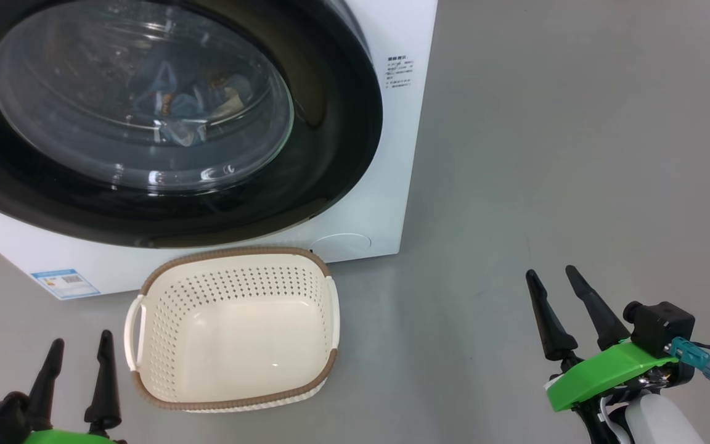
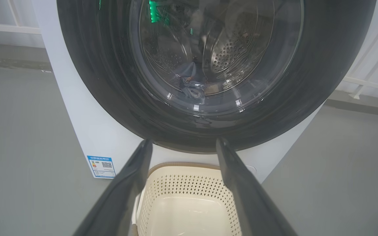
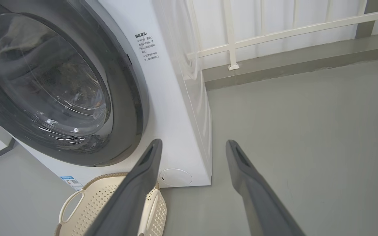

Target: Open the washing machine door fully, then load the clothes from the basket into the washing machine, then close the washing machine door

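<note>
Sitting in the frame's lower corners, left gripper point(image 1: 82, 339) and right gripper point(image 1: 550, 272) hold jaws apart, empty. The washing machine door point(image 1: 330, 123), upper left, looks closed over the clothes point(image 1: 176, 105), straight up-frame from the nearer left gripper, beyond the empty basket point(image 1: 232, 253).

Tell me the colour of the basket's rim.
Brown, with a woven look, running around the cream-white perforated basket. The head view shows it best.

My bot's test bay, prob. a lab laundry corner: big white boxy front-load washer point(image 1: 395, 185) w/ glossy black round door point(image 1: 342, 123) sits on smooth grey floor point(image 1: 577, 154), white barred railing point(image 3: 290, 32) at floor's edge behind, small cream perforated plastic basket point(image 1: 238, 287) w/ brown rim in front.
</note>
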Robot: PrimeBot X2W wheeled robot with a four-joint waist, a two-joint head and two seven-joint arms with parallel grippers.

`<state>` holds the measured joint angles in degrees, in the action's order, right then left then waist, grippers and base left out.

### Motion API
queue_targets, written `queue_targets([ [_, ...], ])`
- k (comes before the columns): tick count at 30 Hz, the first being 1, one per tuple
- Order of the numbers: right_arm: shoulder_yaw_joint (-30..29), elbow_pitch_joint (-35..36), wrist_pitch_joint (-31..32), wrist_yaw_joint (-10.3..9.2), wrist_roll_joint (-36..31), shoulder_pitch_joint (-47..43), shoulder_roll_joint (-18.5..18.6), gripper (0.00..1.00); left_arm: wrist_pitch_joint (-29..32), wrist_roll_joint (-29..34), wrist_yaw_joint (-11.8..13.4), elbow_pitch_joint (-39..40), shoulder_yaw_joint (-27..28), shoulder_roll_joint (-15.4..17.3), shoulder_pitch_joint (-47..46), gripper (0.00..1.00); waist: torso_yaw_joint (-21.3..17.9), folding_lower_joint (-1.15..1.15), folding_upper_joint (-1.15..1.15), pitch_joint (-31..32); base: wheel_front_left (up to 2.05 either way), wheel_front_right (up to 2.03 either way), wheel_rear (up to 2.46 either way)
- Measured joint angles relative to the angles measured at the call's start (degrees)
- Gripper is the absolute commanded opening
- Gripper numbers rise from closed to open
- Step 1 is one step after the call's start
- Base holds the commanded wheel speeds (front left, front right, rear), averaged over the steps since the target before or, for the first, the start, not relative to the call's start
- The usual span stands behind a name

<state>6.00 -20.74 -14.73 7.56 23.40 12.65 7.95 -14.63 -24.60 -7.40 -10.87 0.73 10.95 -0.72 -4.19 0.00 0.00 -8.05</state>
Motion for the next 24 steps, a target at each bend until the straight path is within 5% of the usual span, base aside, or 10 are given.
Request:
queue_targets([
  [24,-1.2,0.2,0.0,0.0,0.0,0.0,-0.1,1.0,0.0,2.7,0.0,0.2,0.8,-0.4,0.5,1.0,0.3,0.0,0.0,-0.4,0.0,0.0,0.0],
])
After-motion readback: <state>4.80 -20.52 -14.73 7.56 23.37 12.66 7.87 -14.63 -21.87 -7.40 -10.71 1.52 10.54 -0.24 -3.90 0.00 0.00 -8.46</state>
